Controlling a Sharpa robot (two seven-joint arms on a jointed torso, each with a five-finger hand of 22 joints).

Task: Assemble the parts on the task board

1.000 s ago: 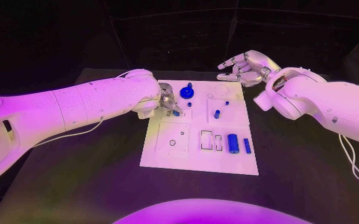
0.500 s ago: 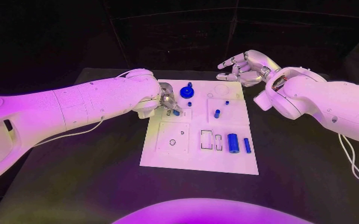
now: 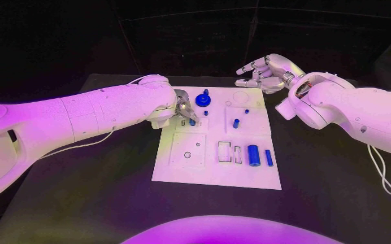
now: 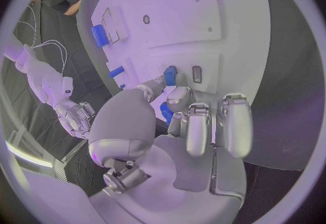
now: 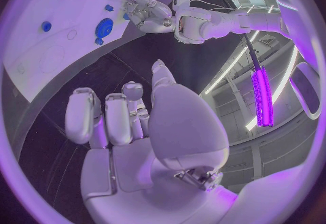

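The white task board [image 3: 204, 165] lies mid-table. My left hand [image 3: 182, 111] is low over its far left part, thumb and a finger pinching a small blue piece [image 3: 191, 122] that stands on the board; in the left wrist view this piece [image 4: 170, 75] sits by a small slot [image 4: 196, 74]. A round blue part [image 3: 203, 101] and a tiny blue peg [image 3: 205, 113] lie just beside that hand. A blue peg [image 3: 236, 123], a blue cylinder [image 3: 254, 155] and a blue bar [image 3: 269, 158] lie to the right. My right hand [image 3: 265, 74] hovers past the board's far edge, fingers apart, holding nothing.
Rectangular cut-outs [image 3: 229, 152] and a round hole [image 3: 187, 155] mark the board's near half. Black table [image 3: 98, 187] surrounds the board. My right forearm [image 3: 342, 108] hangs over the table right of the board.
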